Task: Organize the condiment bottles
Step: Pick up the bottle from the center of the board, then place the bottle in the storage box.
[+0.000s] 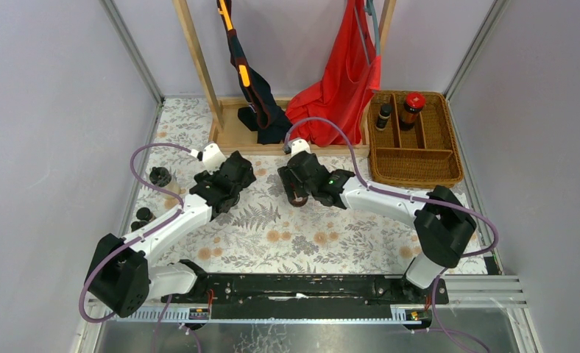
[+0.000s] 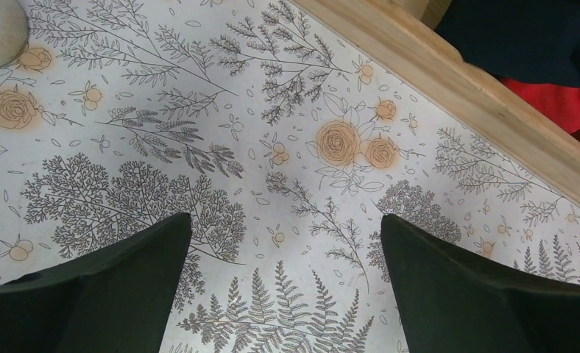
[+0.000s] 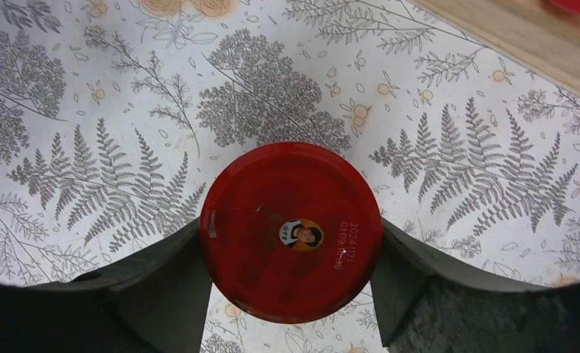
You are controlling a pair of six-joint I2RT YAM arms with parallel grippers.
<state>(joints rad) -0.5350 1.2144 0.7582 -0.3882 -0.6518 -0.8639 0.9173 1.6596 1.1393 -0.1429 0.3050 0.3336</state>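
While pinching the dark glass jar with the round red lid (image 3: 291,232) near the middle of the floral-print surface (image 1: 272,235), held the right hand (image 1: 299,185) with one finger pressed to each side of the lid. Could not tell whether set down on the surface or just off it. Judged the step as a carry to the brown wicker basket (image 1: 418,165) at the far right corner. Called for a firm squeeze, a straight lift before any sideways travel, and enough height to clear the basket's near wall. Best aimed at the lengthwise slot already holding the matching red-lidded jar (image 1: 413,105), next to the slot with the small dark black-capped bottle (image 1: 383,115). Needed an upright set-down, knocking neither. Found the left hand (image 2: 285,220) spread wide over bare surface left of centre, gripping nothing. Saw more black-capped bottles (image 1: 160,176) standing by the left edge.
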